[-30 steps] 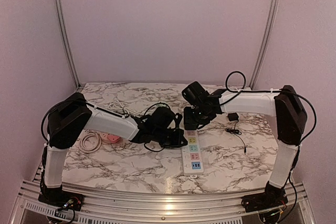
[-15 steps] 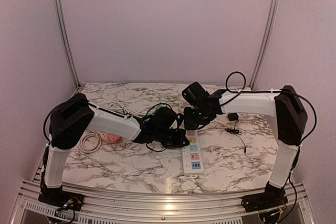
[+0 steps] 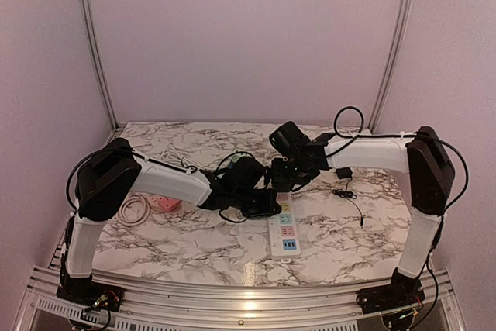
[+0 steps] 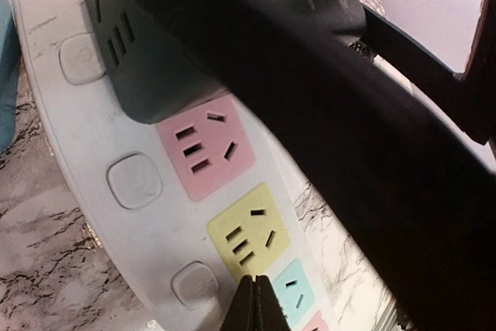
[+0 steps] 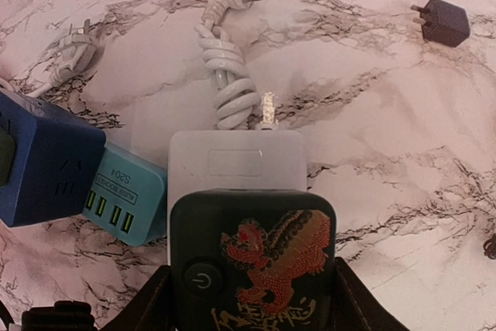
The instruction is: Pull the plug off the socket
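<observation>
The plug (image 5: 252, 253) is a black cube with a red dragon print and a power button, seated at the far end of the white power strip (image 5: 236, 162). My right gripper (image 5: 252, 300) is shut on it, with one finger (image 5: 147, 304) against each side. In the left wrist view the plug (image 4: 155, 67) stands above the strip's pink socket (image 4: 205, 149) and yellow socket (image 4: 248, 230). My left gripper (image 4: 256, 300) is shut, its tips resting on the strip (image 4: 101, 137) by the yellow socket. From above, the strip (image 3: 284, 234) lies mid-table with both grippers at its far end.
A blue cube (image 5: 43, 160) and a teal USB adapter (image 5: 124, 191) lie left of the strip. Its coiled white cable (image 5: 229, 75) runs away behind it. A small dark charger (image 5: 442, 21) sits at the far right. A pink item (image 3: 163, 204) and a cable coil (image 3: 133, 210) lie at the left.
My left arm has barely moved to the right, its shut gripper staying at the strip. The right arm and the plug have not moved.
</observation>
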Robot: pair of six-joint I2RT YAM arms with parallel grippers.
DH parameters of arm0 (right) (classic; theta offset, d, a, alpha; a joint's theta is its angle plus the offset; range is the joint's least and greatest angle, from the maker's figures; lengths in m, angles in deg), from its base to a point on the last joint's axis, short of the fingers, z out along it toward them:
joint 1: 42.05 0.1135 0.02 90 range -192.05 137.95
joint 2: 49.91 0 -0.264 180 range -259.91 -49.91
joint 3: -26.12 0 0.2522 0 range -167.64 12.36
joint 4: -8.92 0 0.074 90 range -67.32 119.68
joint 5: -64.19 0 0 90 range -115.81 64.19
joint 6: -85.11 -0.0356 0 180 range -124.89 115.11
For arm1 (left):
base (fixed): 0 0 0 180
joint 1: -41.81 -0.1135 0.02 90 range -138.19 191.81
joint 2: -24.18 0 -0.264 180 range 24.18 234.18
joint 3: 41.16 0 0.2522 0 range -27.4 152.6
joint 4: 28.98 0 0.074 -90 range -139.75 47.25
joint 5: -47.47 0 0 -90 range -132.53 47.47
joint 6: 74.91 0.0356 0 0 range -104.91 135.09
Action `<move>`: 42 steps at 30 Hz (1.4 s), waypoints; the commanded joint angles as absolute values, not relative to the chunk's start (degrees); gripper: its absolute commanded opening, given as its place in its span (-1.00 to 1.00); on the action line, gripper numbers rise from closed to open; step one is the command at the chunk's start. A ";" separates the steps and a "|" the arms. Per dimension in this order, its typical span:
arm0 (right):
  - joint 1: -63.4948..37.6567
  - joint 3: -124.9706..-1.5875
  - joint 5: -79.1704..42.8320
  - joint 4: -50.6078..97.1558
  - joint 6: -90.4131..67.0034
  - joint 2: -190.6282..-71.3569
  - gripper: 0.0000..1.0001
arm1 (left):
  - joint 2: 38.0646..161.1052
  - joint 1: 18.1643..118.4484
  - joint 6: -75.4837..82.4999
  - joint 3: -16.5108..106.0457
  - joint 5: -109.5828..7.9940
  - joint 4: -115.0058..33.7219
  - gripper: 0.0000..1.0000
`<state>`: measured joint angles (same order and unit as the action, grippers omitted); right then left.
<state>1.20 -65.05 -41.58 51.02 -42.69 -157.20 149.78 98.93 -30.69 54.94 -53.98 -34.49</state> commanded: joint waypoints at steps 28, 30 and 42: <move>2.43 -62.68 -40.75 51.04 -44.26 -151.02 -0.86 | 155.22 98.41 -31.45 52.98 -50.62 -45.38 -1.00; 2.43 -62.47 -40.47 50.66 -44.14 -150.45 -0.86 | 155.28 98.41 -31.42 53.04 -50.58 -45.33 -1.00; 2.47 -63.46 -39.61 51.31 -44.09 -150.10 -0.87 | 155.64 98.45 -31.52 53.41 -50.58 -45.41 -1.00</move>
<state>1.20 -61.95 -41.16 51.30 -43.48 -154.03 150.28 98.86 -31.87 55.38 -53.01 -35.00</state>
